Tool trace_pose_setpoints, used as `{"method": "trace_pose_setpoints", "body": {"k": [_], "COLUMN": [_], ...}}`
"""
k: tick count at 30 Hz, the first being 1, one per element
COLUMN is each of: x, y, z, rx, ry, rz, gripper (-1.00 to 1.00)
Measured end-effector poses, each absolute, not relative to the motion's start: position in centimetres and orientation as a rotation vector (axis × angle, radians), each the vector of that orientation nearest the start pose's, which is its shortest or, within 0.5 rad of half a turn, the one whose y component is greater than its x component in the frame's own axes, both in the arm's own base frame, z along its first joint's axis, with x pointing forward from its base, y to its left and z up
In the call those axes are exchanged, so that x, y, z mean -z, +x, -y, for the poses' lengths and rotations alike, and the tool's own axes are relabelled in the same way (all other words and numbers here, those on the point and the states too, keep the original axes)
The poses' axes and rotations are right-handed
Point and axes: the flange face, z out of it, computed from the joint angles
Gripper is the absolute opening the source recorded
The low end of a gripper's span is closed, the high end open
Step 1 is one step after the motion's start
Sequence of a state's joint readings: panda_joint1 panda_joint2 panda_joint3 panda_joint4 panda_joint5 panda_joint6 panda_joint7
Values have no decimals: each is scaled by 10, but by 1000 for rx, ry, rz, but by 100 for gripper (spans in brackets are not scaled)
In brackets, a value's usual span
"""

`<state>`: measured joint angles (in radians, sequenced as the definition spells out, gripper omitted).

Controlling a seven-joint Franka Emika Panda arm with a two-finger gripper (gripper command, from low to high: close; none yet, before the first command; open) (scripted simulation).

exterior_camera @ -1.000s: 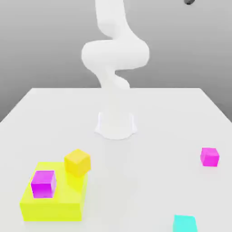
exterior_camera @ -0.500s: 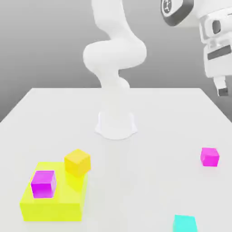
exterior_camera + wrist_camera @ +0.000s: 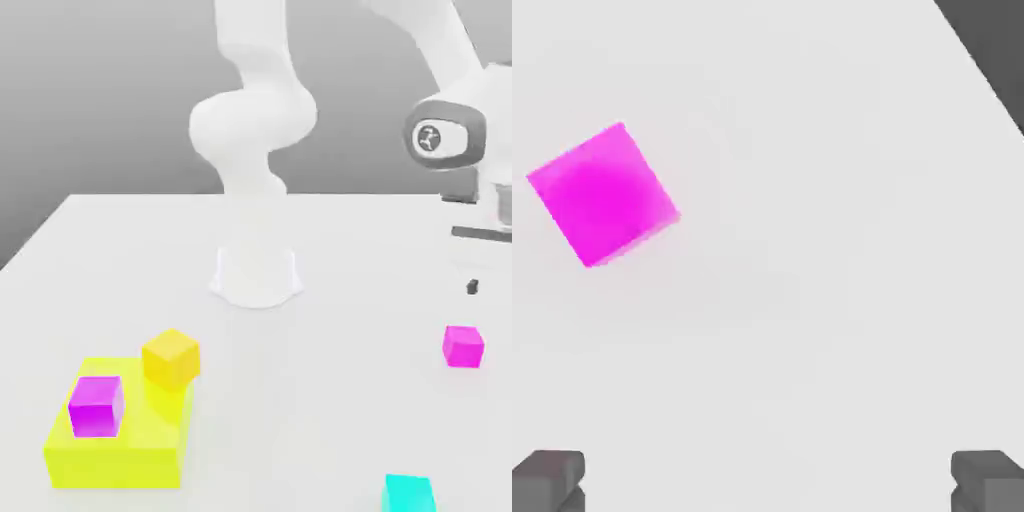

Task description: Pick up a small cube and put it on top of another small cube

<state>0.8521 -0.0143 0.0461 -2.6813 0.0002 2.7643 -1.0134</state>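
One small magenta cube (image 3: pixel 462 345) lies alone on the white table at the exterior view's right. A second small magenta cube (image 3: pixel 96 405) rests on top of the flat yellow block (image 3: pixel 115 445) at the front left. My gripper (image 3: pixel 478 287) hangs just above and slightly behind the right-hand cube, and one dark fingertip (image 3: pixel 473 287) shows there. In the hand view the gripper (image 3: pixel 768 482) is open, with bare table between its two fingertips (image 3: pixel 548 480). That magenta cube (image 3: pixel 602 193) lies off to one side of the gap, turned at an angle.
An orange-yellow cube (image 3: pixel 171 358) sits on the yellow block's back corner. A cyan cube (image 3: pixel 409 493) lies at the front right edge. The arm's white base (image 3: pixel 256 272) stands mid-table. The table's edge (image 3: pixel 992 50) is close to the gripper.
The arm has swung in and come down on the exterior view's right, bringing the hand low over the lone magenta cube. The fingers have stayed open. No cube has moved.
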Motion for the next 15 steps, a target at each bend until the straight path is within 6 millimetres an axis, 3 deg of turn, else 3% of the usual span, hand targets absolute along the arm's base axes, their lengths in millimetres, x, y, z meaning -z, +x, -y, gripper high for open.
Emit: {"method": "trace_pose_setpoints", "body": {"k": [5, 11, 12, 15], "x": [-200, -140, -132, -132], "y": [219, 214, 213, 213], "z": [-337, -336, -336, -335], "rx": [-23, -1, 0, 1], "ry": [1395, 1329, 1328, 1328], "rz": [-2812, -2847, -2847, -2847], "gripper": [0, 0, -100, -100]}}
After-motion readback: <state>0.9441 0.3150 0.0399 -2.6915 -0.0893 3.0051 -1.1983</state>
